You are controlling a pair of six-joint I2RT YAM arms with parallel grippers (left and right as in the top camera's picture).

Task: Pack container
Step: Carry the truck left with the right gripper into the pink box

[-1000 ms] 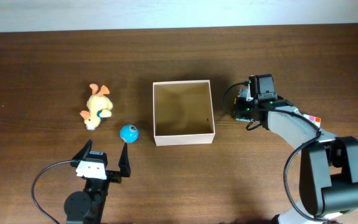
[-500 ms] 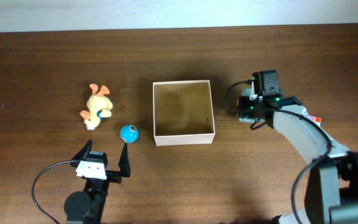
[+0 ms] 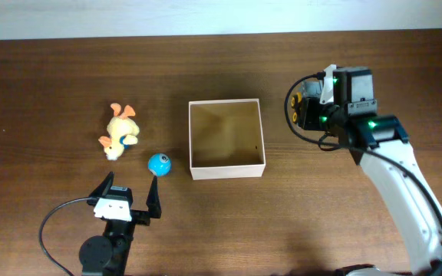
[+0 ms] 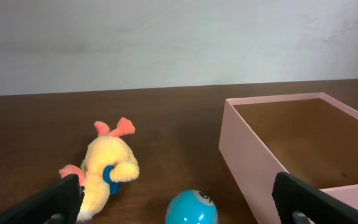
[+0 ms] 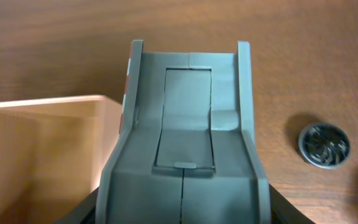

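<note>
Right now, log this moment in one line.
container empty | duck, ball on table | left tool open | right tool holding grey toy

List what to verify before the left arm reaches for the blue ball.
1. Left end effector open: ok, fingers spread wide.
2. Blue ball free to grasp: ok, it lies alone, apart from the plush duck and the container.
3. Container ready: ok, upright, inside bare.
4. Right end effector out of the way: ok, half open around a grey toy, beside the container's wall farthest from the ball.
5. Ball lined up between the left fingers: cannot tell; centred in the wrist view, by one fingertip from overhead.
</note>
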